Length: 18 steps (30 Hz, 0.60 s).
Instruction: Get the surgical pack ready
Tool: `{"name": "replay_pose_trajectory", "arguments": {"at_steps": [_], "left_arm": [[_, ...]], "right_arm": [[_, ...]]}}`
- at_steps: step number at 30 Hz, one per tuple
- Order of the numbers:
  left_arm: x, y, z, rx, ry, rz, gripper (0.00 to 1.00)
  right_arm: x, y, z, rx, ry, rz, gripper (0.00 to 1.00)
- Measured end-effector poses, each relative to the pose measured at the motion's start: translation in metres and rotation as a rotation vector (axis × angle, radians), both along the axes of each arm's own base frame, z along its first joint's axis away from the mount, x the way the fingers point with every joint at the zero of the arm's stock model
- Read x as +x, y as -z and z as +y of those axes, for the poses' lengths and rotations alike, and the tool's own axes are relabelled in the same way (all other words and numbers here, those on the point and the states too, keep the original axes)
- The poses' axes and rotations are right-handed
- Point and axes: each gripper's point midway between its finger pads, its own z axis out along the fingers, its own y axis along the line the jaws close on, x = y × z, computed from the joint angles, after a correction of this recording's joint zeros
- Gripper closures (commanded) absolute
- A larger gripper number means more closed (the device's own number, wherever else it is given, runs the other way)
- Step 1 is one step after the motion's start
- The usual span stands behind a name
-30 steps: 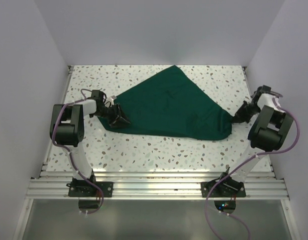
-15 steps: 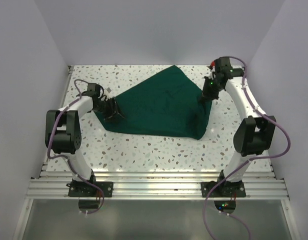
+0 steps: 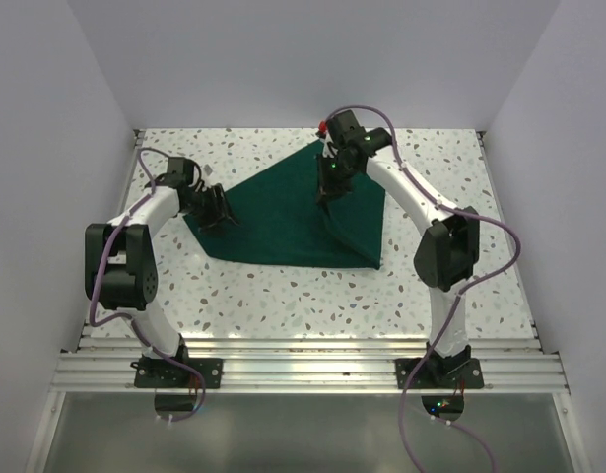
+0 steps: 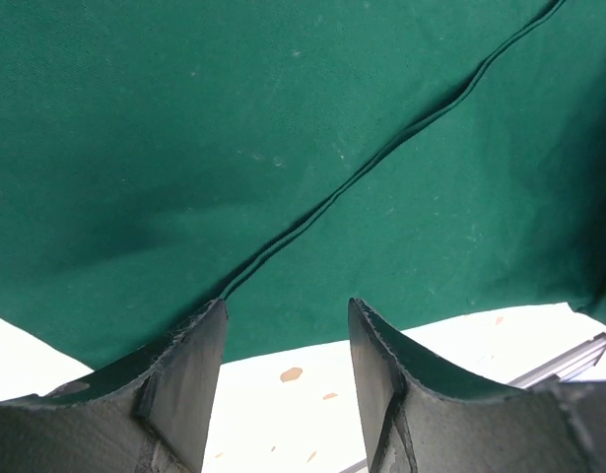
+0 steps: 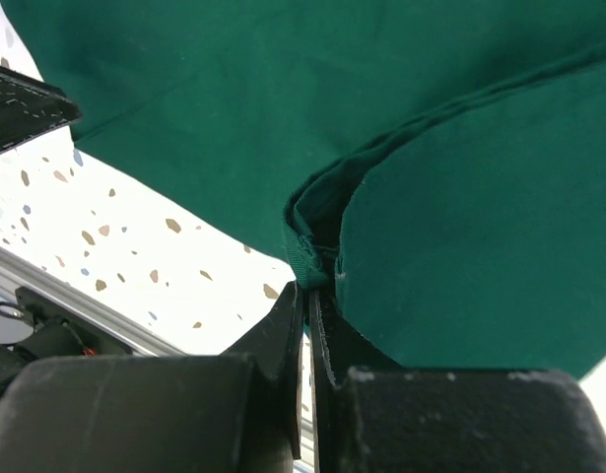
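The dark green drape [image 3: 283, 222] lies on the speckled table, its right side folded over to the left. My right gripper [image 3: 329, 187] is shut on a corner of the drape [image 5: 312, 261] and holds it lifted above the middle of the cloth. My left gripper [image 3: 216, 209] is open at the drape's left edge, its jaws over the cloth just inside its hem [image 4: 312, 207]. The metal tray, scissors, forceps and gauze are out of view.
The speckled table [image 3: 283, 291] is walled in white at the back and sides. An aluminium rail [image 3: 303, 370] runs along the near edge, with both arm bases on it.
My right gripper has carried the drape's right corner from the table's right side up and leftward over the cloth, folding it. My left gripper shifted slightly back at the left edge.
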Motion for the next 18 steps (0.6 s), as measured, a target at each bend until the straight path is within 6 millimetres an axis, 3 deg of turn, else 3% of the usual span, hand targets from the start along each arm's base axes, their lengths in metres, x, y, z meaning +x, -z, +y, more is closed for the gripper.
{"name": "replay_pose_trajectory", "arguments": {"at_steps": [9,18], "left_arm": [[-0.015,0.012,0.0,-0.004,-0.016,0.053,0.44],[-0.017,0.005,0.0,-0.004,-0.017,0.033,0.44]], "right_arm": [[-0.008,0.03,0.029,-0.006,-0.07,0.061,1.0],[-0.015,0.065,0.044,-0.016,-0.134,0.109,1.0]]}}
